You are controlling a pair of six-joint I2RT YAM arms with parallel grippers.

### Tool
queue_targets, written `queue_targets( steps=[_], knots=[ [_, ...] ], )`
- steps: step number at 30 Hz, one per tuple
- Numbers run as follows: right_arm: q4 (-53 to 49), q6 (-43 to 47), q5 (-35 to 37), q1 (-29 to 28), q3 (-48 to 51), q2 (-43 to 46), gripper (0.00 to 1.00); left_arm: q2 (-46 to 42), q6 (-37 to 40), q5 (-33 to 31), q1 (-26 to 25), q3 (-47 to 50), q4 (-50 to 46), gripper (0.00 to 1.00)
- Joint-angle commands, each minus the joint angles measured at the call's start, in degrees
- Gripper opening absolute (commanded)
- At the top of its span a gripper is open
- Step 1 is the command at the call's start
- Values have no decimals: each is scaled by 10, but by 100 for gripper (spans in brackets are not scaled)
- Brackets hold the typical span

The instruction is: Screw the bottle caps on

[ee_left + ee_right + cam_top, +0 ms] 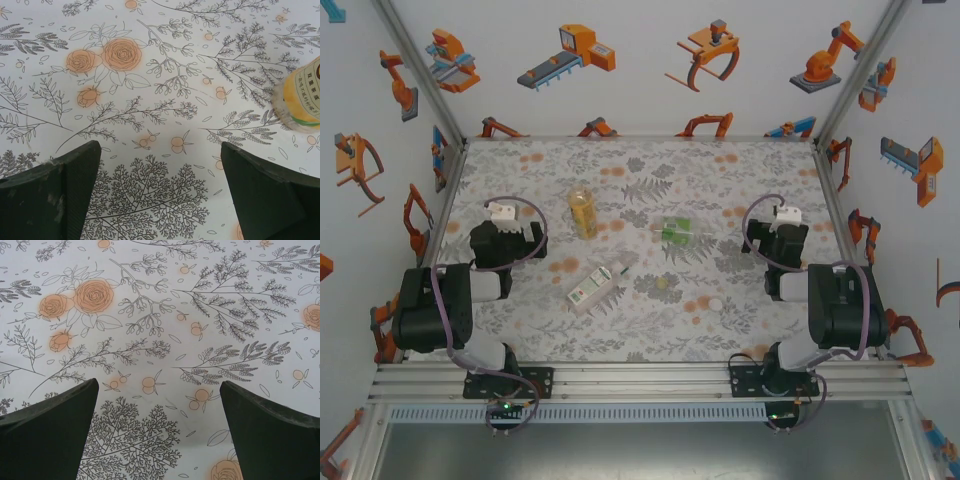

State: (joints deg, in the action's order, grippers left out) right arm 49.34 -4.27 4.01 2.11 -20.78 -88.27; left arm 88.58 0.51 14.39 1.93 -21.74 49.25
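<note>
Left gripper [160, 146] and right gripper [158, 384] are held wide open and empty over the tabletop [740, 180], presumably staged for a first pick, while a white cap [716, 303] and a pale yellow-green cap [663, 283] are left loose beside the toppled bottles [595, 285].

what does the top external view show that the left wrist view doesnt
Top external brings the green bottle, the white-labelled bottle lying on its side, a pale cap, a white cap and the right gripper. Left wrist brings a close look at the yellow bottle, with dark lettering on its label. Shared: the yellow bottle, the left gripper, open and holding nothing, and the floral cloth.
</note>
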Motion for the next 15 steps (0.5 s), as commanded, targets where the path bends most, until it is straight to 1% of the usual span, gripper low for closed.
queue_targets(
  steps=[1, 15],
  knots=[
    [-2, 0, -4, 4, -15, 1, 99, -3, -2, 3, 3, 0, 15, 97],
    [-2, 0, -5, 4, -15, 1, 99, -3, -1, -1, 1, 1, 16, 97]
  ],
)
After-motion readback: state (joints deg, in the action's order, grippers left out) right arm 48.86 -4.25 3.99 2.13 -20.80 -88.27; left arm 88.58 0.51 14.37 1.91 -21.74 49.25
